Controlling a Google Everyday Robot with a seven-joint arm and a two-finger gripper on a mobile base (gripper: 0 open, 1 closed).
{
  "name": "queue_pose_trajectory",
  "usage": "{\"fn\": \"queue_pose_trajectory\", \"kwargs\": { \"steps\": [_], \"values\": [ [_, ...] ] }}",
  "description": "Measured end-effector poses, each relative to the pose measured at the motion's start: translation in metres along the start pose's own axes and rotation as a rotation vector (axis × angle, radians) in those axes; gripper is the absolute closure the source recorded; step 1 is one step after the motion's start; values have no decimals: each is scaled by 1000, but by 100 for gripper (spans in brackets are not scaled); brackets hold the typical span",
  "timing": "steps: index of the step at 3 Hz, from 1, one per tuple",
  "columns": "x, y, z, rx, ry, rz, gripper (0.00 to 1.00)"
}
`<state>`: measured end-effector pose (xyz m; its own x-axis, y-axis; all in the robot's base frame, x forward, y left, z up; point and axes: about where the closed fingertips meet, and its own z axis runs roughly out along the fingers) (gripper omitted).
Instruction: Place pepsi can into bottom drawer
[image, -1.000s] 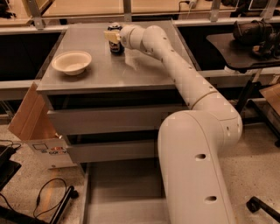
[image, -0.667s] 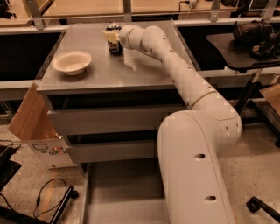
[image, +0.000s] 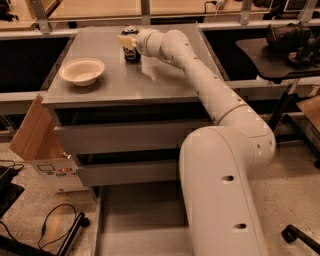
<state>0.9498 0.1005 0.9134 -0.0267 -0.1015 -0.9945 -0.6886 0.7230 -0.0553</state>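
Reaches from the lower right with the white arm (image: 200, 82), up across the grey cabinet top (image: 165, 82) to its far edge. Holds the gripper (image: 128, 42) there, right against the pepsi can (image: 132, 54), with a pale part of the gripper covering the can's upper left. Cannot tell whether the jaws pinch the can or merely flank it. Shows the can upright on the cabinet top, near the middle of the back edge, its dark body visible below the gripper. Has a cream-white bowl (image: 82, 71) left of the can on the same top, well apart from it, rim up. Below the top, presents two flat grey drawer fronts (image: 125, 137), both pushed in. Lower still, has the bottom drawer (image: 142, 220) pulled out toward the camera, a shallow grey tray, its right part hidden behind the arm's bulky base. Leans an open cardboard box (image: 35, 140) against the cabinet's left side; trails black cables (image: 55, 227) over the speckled floor (image: 35, 210).
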Motion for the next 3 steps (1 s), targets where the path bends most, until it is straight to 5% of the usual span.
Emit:
{"fn": "queue_pose_trajectory", "kwargs": {
  "steps": [1,3],
  "values": [
    [-6,4,1,-12,-4,3,100],
    [-74,45,-25,-105,-52,-15,100]
  ]
}}
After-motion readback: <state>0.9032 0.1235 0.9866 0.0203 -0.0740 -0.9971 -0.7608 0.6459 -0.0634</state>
